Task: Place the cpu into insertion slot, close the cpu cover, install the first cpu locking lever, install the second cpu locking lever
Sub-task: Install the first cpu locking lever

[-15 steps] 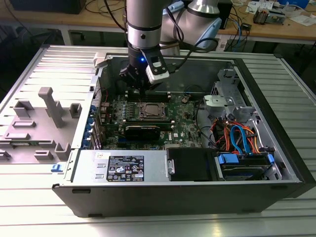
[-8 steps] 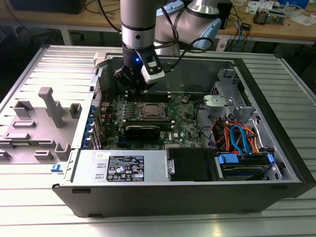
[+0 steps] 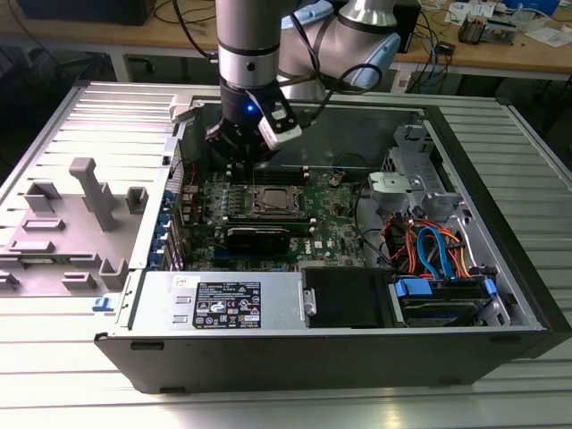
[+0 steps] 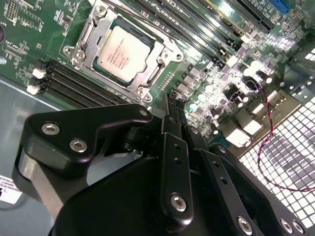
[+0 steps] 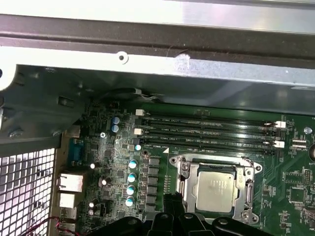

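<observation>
The cpu, a dull silver square chip, lies flat in the insertion slot on the green board. The cpu cover, a shiny metal frame, lies down around the chip's edges. Thin metal lever bars run along the frame's sides. My gripper hovers a short way off the socket with nothing in it, its black fingers close together. In the exterior view my gripper hangs over the board, just behind the socket and towards that view's left.
Long black memory slots flank the socket. The open case's grey wall and a perforated grille stand close by. A labelled silver box, a black drive box and orange and blue cables fill the case's front. A grey fixture sits outside.
</observation>
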### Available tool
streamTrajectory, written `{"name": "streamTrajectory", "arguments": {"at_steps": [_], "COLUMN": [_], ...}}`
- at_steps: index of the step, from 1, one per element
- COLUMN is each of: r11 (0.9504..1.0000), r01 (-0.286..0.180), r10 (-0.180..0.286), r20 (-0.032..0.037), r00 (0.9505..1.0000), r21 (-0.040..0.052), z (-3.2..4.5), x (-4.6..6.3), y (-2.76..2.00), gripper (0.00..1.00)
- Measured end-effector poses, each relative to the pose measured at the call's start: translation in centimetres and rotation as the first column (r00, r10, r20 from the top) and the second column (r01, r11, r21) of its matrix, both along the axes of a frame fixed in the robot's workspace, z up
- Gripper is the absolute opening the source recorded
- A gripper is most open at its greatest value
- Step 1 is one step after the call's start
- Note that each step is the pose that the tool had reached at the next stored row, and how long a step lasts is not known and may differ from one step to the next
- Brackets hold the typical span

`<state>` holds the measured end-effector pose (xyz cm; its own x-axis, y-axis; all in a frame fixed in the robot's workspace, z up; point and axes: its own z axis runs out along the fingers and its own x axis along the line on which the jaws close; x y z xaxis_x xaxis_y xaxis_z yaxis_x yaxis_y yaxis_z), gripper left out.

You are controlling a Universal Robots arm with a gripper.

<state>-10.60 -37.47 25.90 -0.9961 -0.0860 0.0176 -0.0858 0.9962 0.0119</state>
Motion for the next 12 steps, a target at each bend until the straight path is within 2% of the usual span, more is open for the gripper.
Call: {"name": "streamTrajectory", "arguments": {"at_steps": [12], "r11": [1.0], "r01": [-0.001], "r10": [0.001], "r20": [0.0], "r00": [1.0], "r21": [0.0], "z": [0.0], "x": [-0.3], "y": [1.4], "gripper": [0.11]}}
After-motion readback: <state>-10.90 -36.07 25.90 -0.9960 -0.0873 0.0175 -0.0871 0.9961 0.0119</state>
